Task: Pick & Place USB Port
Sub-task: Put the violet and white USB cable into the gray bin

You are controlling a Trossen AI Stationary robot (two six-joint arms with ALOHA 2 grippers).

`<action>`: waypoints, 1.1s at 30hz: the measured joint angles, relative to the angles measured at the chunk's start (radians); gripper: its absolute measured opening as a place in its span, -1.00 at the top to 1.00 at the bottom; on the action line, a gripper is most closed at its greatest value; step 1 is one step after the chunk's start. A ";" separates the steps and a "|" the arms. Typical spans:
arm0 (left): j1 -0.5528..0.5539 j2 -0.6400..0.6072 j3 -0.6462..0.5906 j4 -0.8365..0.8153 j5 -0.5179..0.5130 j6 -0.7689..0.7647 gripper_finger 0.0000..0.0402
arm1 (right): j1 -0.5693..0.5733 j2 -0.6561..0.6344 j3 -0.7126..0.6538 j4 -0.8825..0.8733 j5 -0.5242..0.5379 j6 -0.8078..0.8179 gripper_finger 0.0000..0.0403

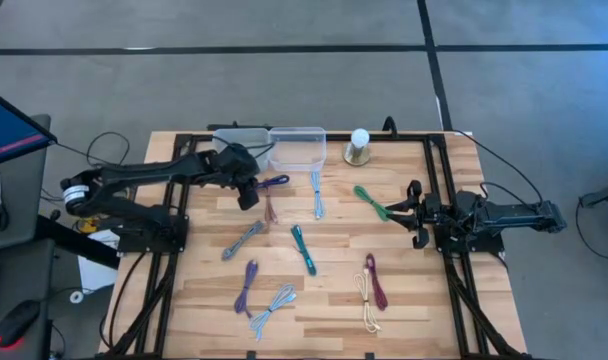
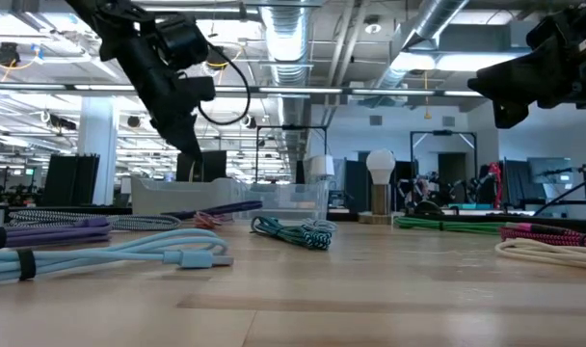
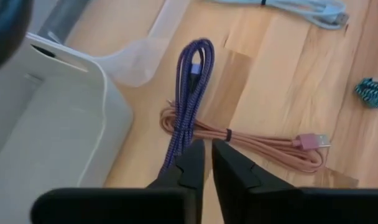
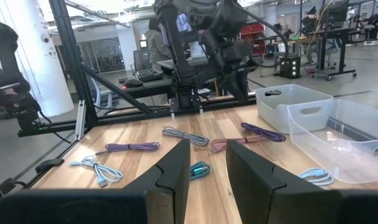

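A purple braided USB cable [image 3: 192, 87], bundled into a long loop, lies on the wooden table [image 1: 334, 290] with its near part across a coiled pink cable [image 3: 257, 146]. In the high view the purple cable [image 1: 275, 182] sits just in front of a white bin [image 1: 239, 140]. My left gripper [image 3: 207, 152] hangs above the cable's near end with its fingers shut on nothing. In the low view this gripper [image 2: 192, 152] stands well above the purple cable [image 2: 226, 207]. My right gripper [image 1: 416, 215] waits open near the table's right edge.
A clear bin [image 1: 297, 147] stands beside the white bin at the far edge, and a bulb on a stand [image 1: 359, 145] is to its right. Several other bundled cables lie across the table, among them teal [image 1: 304, 248], green [image 1: 370, 200] and light blue [image 1: 272, 308].
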 joint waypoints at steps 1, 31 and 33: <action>0.000 0.009 0.000 0.004 0.000 -0.001 0.76 | 0.000 0.000 0.000 0.000 0.000 0.000 0.52; 0.000 0.241 0.000 0.144 -0.033 0.000 0.16 | 0.000 0.000 0.000 0.000 0.000 0.000 0.52; 0.002 0.247 0.000 0.155 -0.061 0.000 0.12 | 0.000 0.000 0.000 0.000 0.000 0.000 0.52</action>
